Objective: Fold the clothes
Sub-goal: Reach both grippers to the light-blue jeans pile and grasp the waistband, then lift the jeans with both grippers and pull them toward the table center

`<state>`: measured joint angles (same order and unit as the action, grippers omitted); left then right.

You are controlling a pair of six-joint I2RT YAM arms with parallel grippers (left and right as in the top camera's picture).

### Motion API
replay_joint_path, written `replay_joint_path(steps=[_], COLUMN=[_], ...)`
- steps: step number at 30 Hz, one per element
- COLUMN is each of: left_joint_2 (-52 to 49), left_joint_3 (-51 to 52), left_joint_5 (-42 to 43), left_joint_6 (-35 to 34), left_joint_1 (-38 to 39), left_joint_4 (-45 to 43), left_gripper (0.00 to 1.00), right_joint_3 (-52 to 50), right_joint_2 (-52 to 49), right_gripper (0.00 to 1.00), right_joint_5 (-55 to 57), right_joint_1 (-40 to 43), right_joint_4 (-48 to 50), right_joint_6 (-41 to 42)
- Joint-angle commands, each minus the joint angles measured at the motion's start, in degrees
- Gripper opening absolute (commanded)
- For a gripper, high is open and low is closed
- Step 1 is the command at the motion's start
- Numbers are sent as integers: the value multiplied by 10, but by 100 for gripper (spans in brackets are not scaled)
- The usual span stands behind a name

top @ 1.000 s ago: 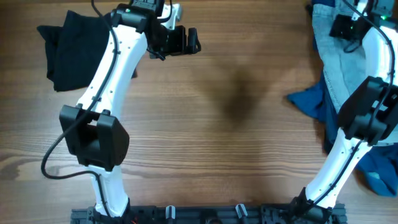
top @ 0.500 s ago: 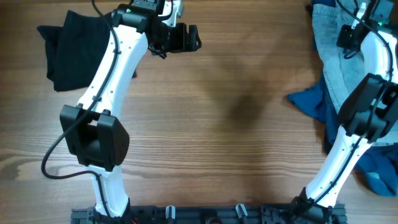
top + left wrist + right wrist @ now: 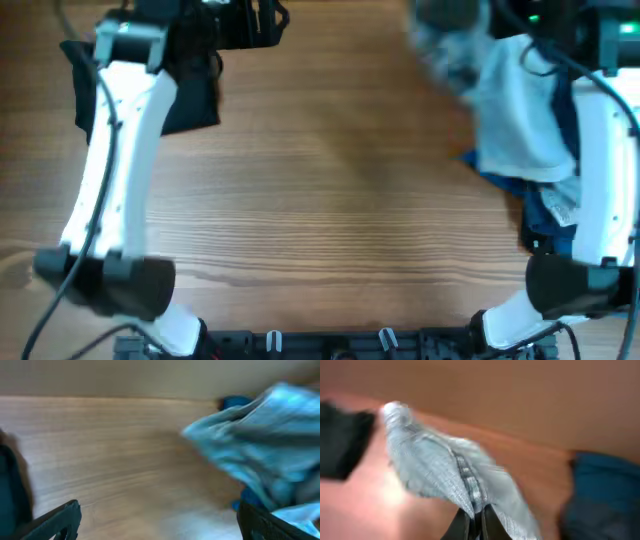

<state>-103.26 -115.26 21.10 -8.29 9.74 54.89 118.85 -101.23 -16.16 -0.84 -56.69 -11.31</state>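
Note:
The pale light-blue jeans [image 3: 515, 115] hang lifted over the right side of the table, blurred by motion, with one end trailing toward the far middle. My right gripper [image 3: 476, 513] is shut on a seamed fold of the jeans [image 3: 437, 467]; in the overhead view its fingers are out of frame, beyond the far edge. My left gripper [image 3: 262, 20] is at the far edge, left of centre. It stands open [image 3: 162, 517] over bare wood, apart from the jeans [image 3: 260, 442] to its right.
A black garment [image 3: 190, 95] lies at the far left, under the left arm. A dark blue garment [image 3: 545, 210] lies on the right beneath the jeans. The right arm [image 3: 600, 160] runs along the table's right side.
My right gripper has shut on the jeans and pulled them up and to the left off the pile. The left arm has swung left, its gripper staying near the far edge.

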Motion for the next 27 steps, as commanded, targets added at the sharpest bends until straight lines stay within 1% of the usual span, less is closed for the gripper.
replay_joint_path(steps=[1,2,4,7,10,12,16,18,19,21,22,24,25,26,27], left_joint_2=[63,73,80,74,69,64,29,3,-20,-54,-65,-76,-77,-76,-73], left_joint_3=[-9,-9,-9,-9,-9,-9,-9,-9,-9,-9,-9,-9,-9,-9,-9], left_joint_5=[10,22,70,115,116,116,104,97,97,95,95,94,94,95,94], left_joint_6=[36,39,110,211,307,350,400,408,425,426,426,426,426,423,415], left_joint_1=[3,3,3,5,27,39,53,53,53,53,53,53,52,49,46], left_joint_4=[37,54,101,162,163,162,151,148,146,134,130,122,119,115,109], left_gripper=[100,100,100,100,100,100,100,100,100,99,94,51,4,4,4], right_joint_3=[4,4,4,4,4,4,4,4,4,4,4,4,4,4,4], right_joint_2=[27,25,24,24,24,24,25,25,25,25,25,25,25,25,24], right_gripper=[4,4,4,4,4,4,4,4,4,4,4,4,4,8,17], right_joint_5=[-34,-34,-35,-41,-70,-95,-139,-169,-188,-195,-195,-195,-195,-183,-159], right_joint_1=[-71,-88,-114,-142,-159,-166,-168,-168,-168,-168,-168,-168,-168,-167,-167], right_joint_4=[-24,-30,-38,-56,-71,-82,-104,-114,-118,-123,-126,-126,-126,-125,-124], right_joint_6=[-22,-22,-20,-21,-22,-30,-53,-75,-88,-97,-97,-99,-99,-96,-95])
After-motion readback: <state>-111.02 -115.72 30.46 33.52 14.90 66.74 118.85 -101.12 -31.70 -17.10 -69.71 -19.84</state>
